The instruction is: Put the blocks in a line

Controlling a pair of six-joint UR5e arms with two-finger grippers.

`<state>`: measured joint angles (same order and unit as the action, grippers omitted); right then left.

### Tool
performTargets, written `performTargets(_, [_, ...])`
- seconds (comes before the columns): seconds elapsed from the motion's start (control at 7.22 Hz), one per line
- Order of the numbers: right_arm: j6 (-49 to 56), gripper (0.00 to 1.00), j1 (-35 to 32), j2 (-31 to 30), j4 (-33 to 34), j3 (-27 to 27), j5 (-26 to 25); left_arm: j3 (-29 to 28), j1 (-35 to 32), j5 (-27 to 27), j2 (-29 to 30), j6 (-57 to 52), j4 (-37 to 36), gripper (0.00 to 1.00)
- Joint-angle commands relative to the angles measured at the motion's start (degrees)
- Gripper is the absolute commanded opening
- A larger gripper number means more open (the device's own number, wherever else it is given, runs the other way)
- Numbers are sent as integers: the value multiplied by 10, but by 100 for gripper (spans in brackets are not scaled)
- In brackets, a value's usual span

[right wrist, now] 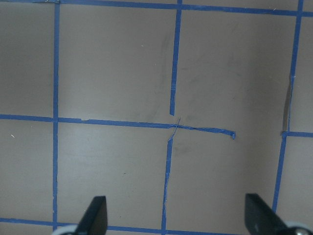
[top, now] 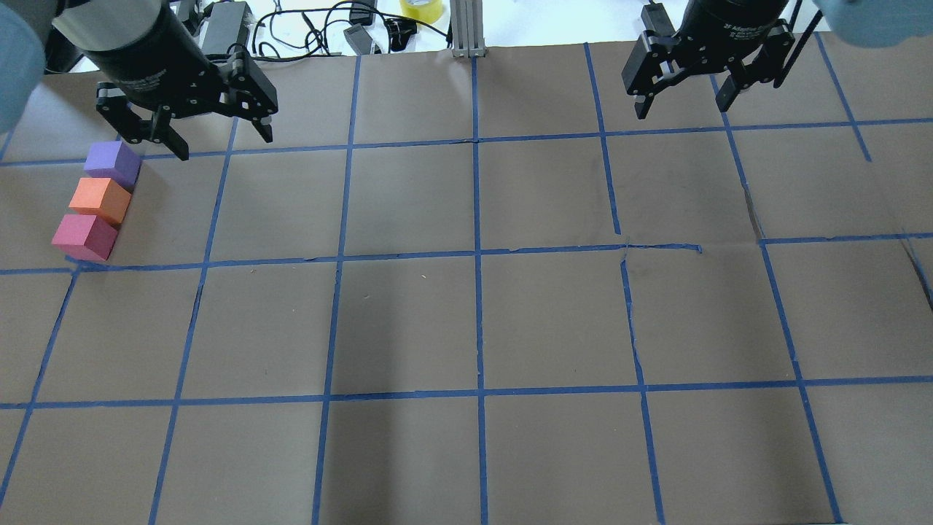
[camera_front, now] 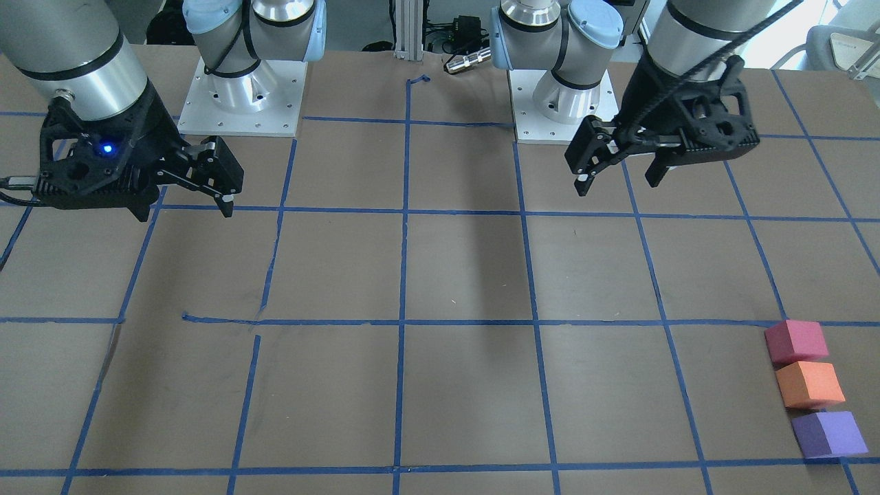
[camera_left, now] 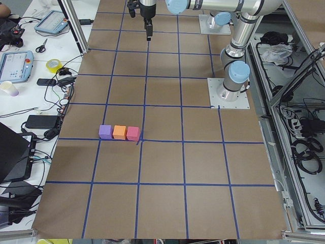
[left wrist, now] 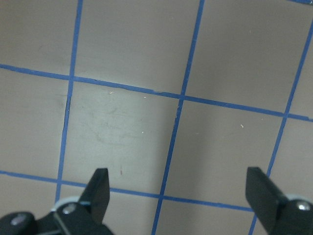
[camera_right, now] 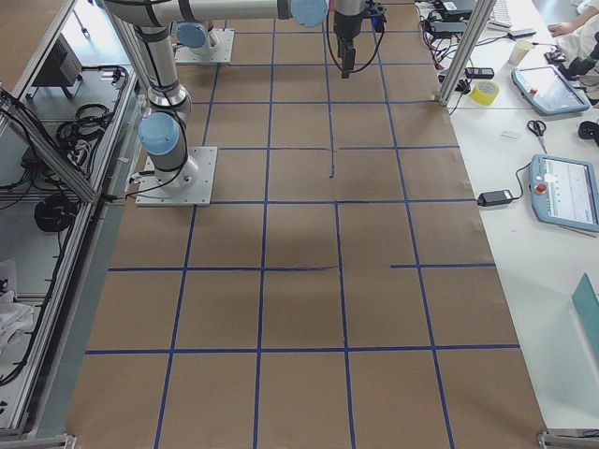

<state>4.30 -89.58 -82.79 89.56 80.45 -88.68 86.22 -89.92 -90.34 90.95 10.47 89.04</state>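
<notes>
Three small foam blocks stand in a straight row, touching side by side, at the table's left end: purple (top: pixel 111 163), orange (top: pixel 100 200), pinkish-red (top: pixel 84 236). They also show in the front view as pinkish-red (camera_front: pixel 796 342), orange (camera_front: pixel 809 384) and purple (camera_front: pixel 828 434), and in the exterior left view (camera_left: pixel 119 132). My left gripper (top: pixel 222 142) (camera_front: pixel 619 182) is open and empty, raised above the table just right of the purple block. My right gripper (top: pixel 685 108) (camera_front: pixel 184 206) is open and empty, raised at the far right. Both wrist views show bare table between open fingers (left wrist: pixel 98 191) (right wrist: pixel 95 218).
Brown paper with a blue tape grid (top: pixel 477 255) covers the table. The two arm bases (camera_front: pixel 240 103) (camera_front: pixel 560 103) stand at the robot's edge. Cables and a yellow tape roll (top: pixel 421 9) lie beyond the far edge. A side bench holds tablets (camera_right: pixel 562 192).
</notes>
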Motion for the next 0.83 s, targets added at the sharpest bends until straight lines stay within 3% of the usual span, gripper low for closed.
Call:
performTargets(0.0, [-1,100,0,0,0,1,-2,21,-31,-10,-9,10,-6,100])
performTargets(0.42, [-3,100,2,-3,11,0,-29,26,-31,-11,-16,6,-4,100])
performTargets(0.69, [-5,100,2,-4,10,0,-21,30,-31,-11,-18,7,-4,100])
